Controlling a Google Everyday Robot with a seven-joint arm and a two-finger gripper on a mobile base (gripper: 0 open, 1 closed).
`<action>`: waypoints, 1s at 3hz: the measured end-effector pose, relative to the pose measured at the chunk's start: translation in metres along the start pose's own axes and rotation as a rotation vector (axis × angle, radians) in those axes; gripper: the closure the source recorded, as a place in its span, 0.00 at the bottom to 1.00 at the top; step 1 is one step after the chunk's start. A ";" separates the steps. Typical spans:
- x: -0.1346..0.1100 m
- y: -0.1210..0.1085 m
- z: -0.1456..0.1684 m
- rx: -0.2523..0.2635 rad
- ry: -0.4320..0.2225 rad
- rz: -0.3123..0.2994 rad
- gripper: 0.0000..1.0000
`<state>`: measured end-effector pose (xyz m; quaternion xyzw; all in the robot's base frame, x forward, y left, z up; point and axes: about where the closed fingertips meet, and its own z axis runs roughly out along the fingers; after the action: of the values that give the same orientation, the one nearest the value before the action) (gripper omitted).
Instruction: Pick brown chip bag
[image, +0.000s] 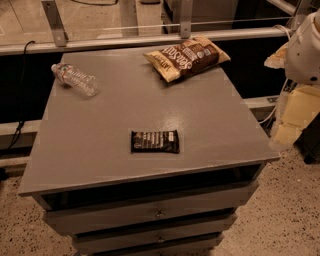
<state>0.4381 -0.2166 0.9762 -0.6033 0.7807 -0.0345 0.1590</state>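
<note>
The brown chip bag (187, 56) lies flat at the far right of the grey table top (125, 107). It is puffy, with a dark brown middle panel, white lettering and cream-yellow ends. My gripper is open and in view. Its cream-coloured fingers and a white rounded part of my arm (305, 47) show at the right edge, beyond the table's right side and apart from the bag.
A small dark-brown bar wrapper (155, 141) lies near the table's front middle. A clear water bottle (75, 79) lies on its side at the far left. Drawers (159, 214) are below the top. A metal rail (150, 39) and glass run behind the table. The cream-coloured fingers of my gripper are to the right.
</note>
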 end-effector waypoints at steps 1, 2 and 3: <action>0.000 0.000 0.000 0.000 0.000 0.000 0.00; -0.013 -0.021 0.016 -0.018 -0.074 -0.022 0.00; -0.044 -0.066 0.053 -0.026 -0.196 -0.046 0.00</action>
<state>0.5249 -0.1852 0.9514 -0.6236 0.7477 0.0312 0.2260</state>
